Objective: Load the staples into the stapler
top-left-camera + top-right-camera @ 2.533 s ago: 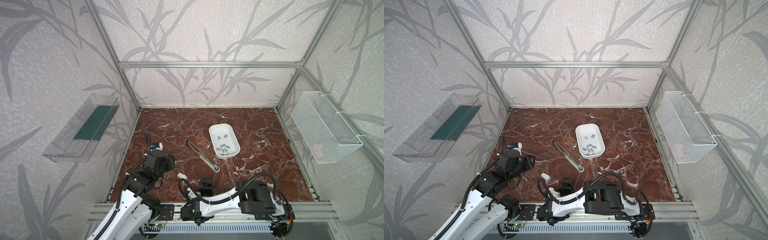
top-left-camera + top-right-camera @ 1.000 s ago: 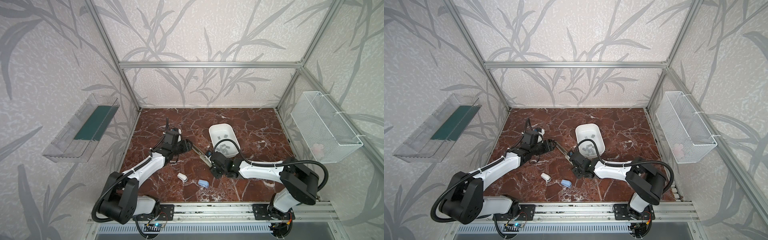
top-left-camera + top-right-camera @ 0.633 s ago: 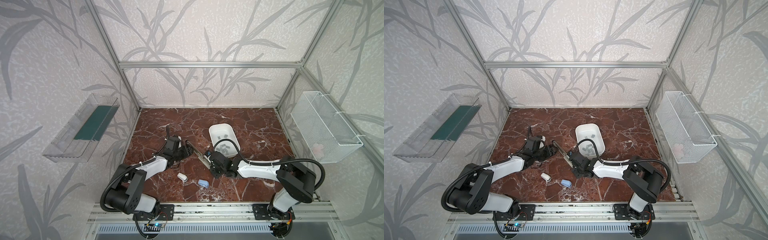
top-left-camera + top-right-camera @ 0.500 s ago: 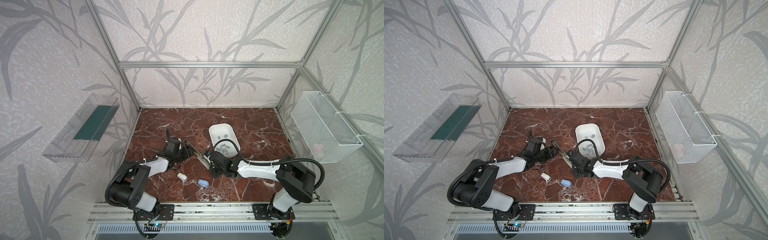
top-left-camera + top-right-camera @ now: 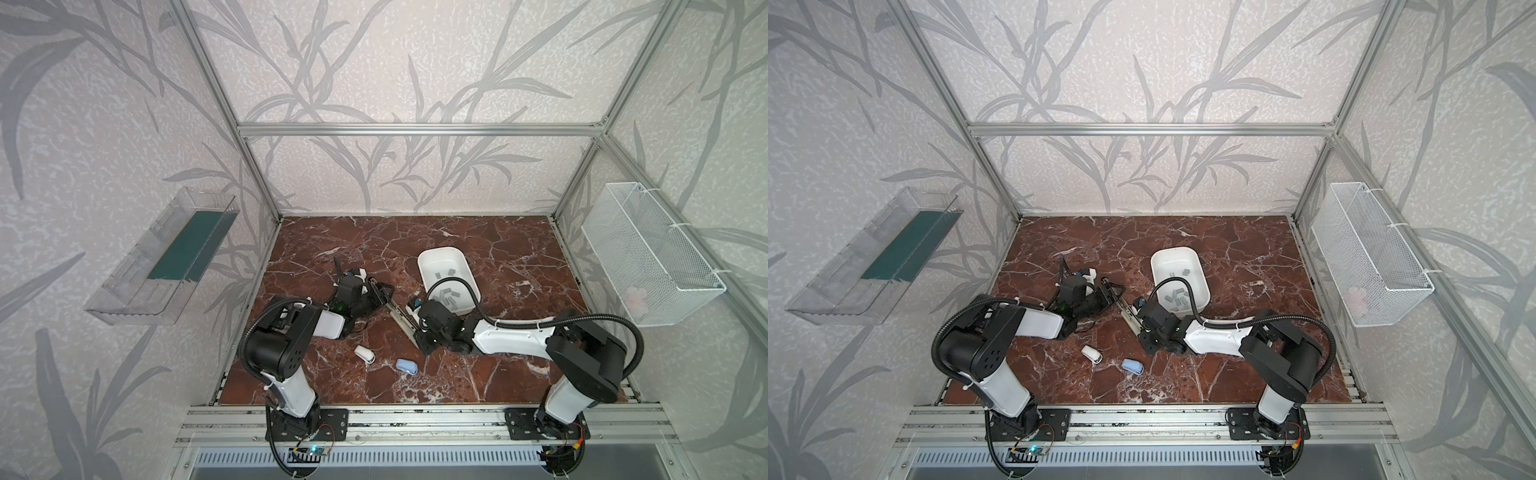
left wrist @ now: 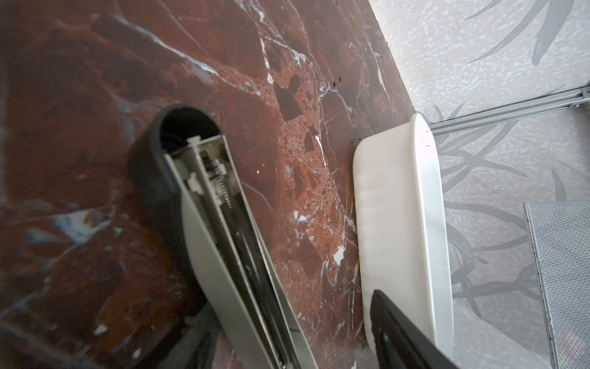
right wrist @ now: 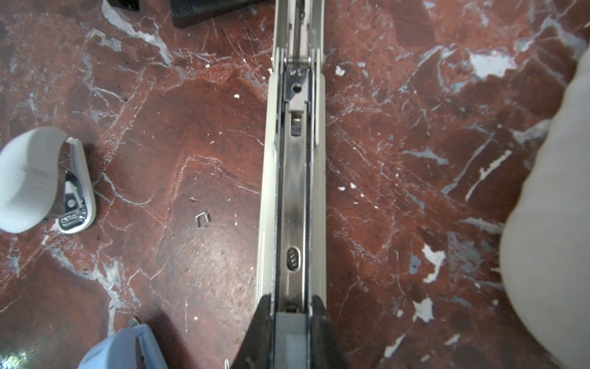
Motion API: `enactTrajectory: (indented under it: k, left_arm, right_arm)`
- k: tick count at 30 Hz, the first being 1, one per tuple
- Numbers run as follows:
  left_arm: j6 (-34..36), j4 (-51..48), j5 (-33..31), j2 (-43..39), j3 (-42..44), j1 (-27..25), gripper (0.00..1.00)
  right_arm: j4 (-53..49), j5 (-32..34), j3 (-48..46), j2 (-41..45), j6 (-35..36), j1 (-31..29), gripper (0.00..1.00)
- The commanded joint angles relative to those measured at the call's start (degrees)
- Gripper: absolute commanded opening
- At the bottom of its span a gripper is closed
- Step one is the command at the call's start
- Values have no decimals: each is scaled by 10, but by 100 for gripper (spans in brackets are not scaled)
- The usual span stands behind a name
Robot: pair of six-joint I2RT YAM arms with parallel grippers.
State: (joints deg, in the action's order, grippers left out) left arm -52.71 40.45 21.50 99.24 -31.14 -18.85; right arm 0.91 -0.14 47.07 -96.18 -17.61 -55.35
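A robotics lab test cell: 2 robot arms (image 5: 511, 338) bolted to an aluminium rail (image 5: 415, 419) inside an aluminium frame (image 5: 415, 129) with leaf-patterned panels (image 5: 395, 62) and marble-look tabletop (image 5: 498, 249).

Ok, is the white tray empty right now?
No, several grey staples lie inside the white tray.

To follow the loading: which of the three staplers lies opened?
The long grey stapler, channel exposed, its end in the right gripper. The small white stapler and the small blue stapler lie apart, untouched.
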Motion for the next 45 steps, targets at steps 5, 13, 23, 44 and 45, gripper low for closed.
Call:
enactTrajectory:
  k: [5,13,23,44,45]
  left_arm:
    - [19,-32,-2,49,-25,49,76]
    - [55,-66,22,21,-84,61,70]
    - [105,-14,-26,-99,-13,-38,66]
    - [290,180,-229,-116,174,-247,50]
    - [294,189,-235,-110,176,-255,50]
  right_arm:
    - [37,-56,-23,5,29,-8,0]
    - [36,-48,-21,-7,43,-13,0]
    - [33,-36,1,-35,44,-17,0]
    - [208,-16,-128,20,69,-24,3]
    - [223,-16,-136,19,68,-25,3]
